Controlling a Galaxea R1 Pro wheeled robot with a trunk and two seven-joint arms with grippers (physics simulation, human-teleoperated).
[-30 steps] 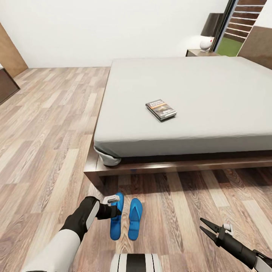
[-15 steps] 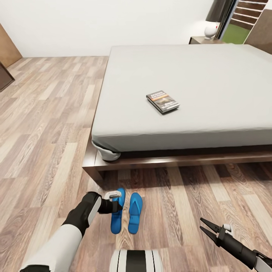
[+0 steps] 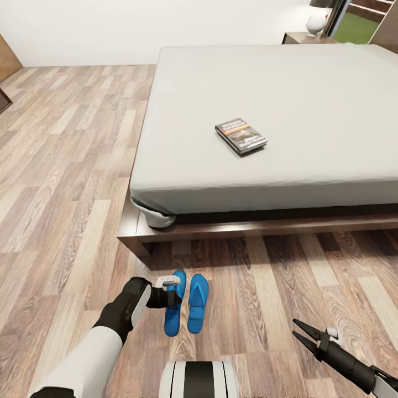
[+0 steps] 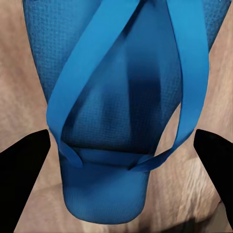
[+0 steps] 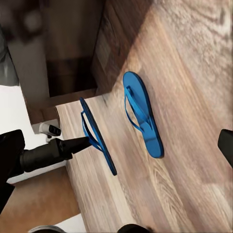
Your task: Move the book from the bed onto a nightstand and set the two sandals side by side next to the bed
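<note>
At the left our left arm reaches forward and low over the floor, forearm bent inward, its jaws at the left sandal. From the wrist camera we see the dark tips spread wide to either side of that sandal's straps, not closed on it. In the right wrist view this sandal stands tilted on its edge against the tips. Just beside it lies the right sandal, flat on the floor, both close to the foot of the bed (near its left corner). The book lies flat on the mattress, well apart from the nightstand at the far corner. At the right, our right arm hangs low, jaws parted and empty.
</note>
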